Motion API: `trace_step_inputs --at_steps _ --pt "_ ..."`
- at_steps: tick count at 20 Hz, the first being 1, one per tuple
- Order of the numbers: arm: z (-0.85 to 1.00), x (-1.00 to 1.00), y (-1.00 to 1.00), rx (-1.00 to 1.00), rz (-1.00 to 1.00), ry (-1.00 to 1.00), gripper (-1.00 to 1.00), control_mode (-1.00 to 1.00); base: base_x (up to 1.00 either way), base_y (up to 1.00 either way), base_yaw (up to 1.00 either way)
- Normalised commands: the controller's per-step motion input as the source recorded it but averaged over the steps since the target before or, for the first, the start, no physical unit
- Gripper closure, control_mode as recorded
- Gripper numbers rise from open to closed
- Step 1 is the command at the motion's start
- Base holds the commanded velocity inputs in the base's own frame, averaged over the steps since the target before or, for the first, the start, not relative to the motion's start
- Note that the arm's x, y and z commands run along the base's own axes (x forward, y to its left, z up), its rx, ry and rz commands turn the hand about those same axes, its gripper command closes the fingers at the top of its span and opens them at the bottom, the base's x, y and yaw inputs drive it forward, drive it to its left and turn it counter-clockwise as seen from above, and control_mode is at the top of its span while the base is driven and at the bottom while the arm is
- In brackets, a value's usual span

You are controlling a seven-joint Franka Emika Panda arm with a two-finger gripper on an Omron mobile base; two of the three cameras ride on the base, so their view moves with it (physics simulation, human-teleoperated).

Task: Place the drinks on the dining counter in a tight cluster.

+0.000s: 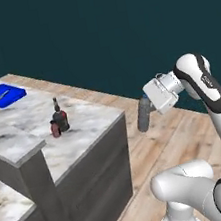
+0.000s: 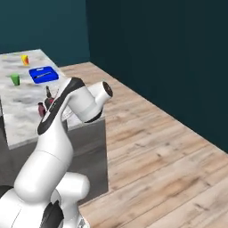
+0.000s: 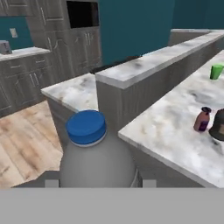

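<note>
My gripper [image 1: 145, 105] is shut on the slim grey water bottle [image 1: 143, 116], which hangs in the air over the wooden floor, just right of the dining counter's [image 1: 86, 122] corner. In the hand view the water bottle [image 3: 95, 156] with its blue cap stands close in front, between the jaws. The squat dark brown bottle [image 1: 59, 118] and the tiny maroon bottle [image 1: 55, 129] stand side by side on the marble top near that corner. The hand view shows the maroon bottle [image 3: 201, 119] and dark brown bottle [image 3: 218, 124] at the right. My arm partly hides them in the right base view.
A blue tray [image 1: 2, 95] lies further back on the counter. In the right base view a green cup [image 2: 15, 79] stands left of it and a yellow-orange cup [image 2: 25, 59] beyond it. A raised grey ledge [image 3: 144, 65] runs along the counter's far side. Kitchen cabinets [image 3: 48, 48] stand behind.
</note>
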Motion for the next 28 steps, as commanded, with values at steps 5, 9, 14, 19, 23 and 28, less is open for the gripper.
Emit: trace_step_inputs --at_steps 5,9,14,19,23,28 --pt "0.0 0.0 0.0 0.0 0.0 0.0 1.0 1.0 0.83 -0.97 0.52" --pt "0.0 0.0 0.0 0.0 0.0 0.0 1.0 1.0 0.74 -0.86 0.58" --pt "0.0 0.0 0.0 0.0 0.0 0.0 1.0 1.0 0.67 -0.82 0.6" --pt "0.0 0.0 0.0 0.0 0.0 0.0 1.0 1.0 0.58 -0.64 0.68" --pt "0.0 0.0 0.0 0.0 0.0 0.0 1.0 1.0 0.48 -0.59 0.71" --pt "0.0 0.0 0.0 0.0 0.0 0.0 1.0 1.0 0.37 -0.65 0.64"
